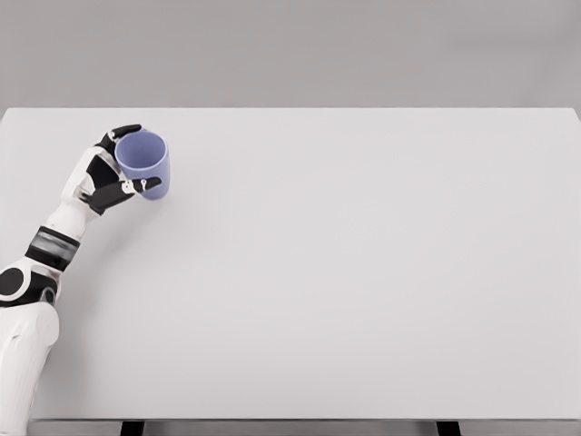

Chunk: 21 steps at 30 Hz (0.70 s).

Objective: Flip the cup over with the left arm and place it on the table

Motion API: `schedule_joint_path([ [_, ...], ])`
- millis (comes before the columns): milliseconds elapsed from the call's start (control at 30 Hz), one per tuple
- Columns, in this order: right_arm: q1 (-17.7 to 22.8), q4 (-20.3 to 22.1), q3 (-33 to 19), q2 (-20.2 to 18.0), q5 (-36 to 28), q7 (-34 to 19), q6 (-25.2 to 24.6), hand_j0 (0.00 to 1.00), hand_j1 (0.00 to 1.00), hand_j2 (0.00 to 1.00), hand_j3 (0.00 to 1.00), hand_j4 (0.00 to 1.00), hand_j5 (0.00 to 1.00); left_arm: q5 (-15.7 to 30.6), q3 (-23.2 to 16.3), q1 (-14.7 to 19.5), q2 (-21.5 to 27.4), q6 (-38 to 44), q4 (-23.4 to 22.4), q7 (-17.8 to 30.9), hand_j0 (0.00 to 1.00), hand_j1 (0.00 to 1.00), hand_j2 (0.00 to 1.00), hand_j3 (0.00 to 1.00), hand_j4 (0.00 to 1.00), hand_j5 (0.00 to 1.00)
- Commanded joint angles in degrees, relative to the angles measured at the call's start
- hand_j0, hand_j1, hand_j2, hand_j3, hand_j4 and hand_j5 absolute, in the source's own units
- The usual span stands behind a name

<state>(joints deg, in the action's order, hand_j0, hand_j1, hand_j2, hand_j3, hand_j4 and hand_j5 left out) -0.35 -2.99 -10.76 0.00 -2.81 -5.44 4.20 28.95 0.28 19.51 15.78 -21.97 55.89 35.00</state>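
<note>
A lavender-blue cup (145, 162) stands at the far left of the white table (345, 272), its open mouth facing up and slightly toward me. My left hand (116, 170) comes in from the lower left and wraps the cup from its left side. One dark finger curls over the rim at the top and the thumb presses the cup's front lower side. The cup's base seems to rest on or just above the tabletop. My right arm is out of sight.
The table's back edge (290, 109) runs just behind the cup and its front edge (290, 420) lies near the bottom of the view. Two dark table legs (132, 428) show under the front edge.
</note>
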Motion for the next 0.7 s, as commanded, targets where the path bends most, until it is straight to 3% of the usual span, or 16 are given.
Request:
schedule_joint_path([
  [0,0.0,0.0,0.0,0.0,0.0,0.0,0.0,1.00,1.00,1.00,1.00,1.00,1.00,0.9,0.0,0.0,0.0,1.3,-0.3,0.0,0.66,0.66,0.66,0.66,0.66,0.66],
  [467,0.0,0.0,0.0,0.0,0.0,0.0,0.0,1.00,1.00,1.00,1.00,1.00,1.00,0.9,-0.2,0.0,0.0,2.5,-1.3,0.0,0.70,0.70,0.70,0.70,0.70,0.70],
  [667,0.0,0.0,0.0,0.0,0.0,0.0,0.0,1.00,1.00,1.00,1.00,1.00,1.00,0.3,-0.2,0.0,0.0,2.6,-1.3,0.0,0.81,0.81,0.81,0.81,0.81,0.81],
])
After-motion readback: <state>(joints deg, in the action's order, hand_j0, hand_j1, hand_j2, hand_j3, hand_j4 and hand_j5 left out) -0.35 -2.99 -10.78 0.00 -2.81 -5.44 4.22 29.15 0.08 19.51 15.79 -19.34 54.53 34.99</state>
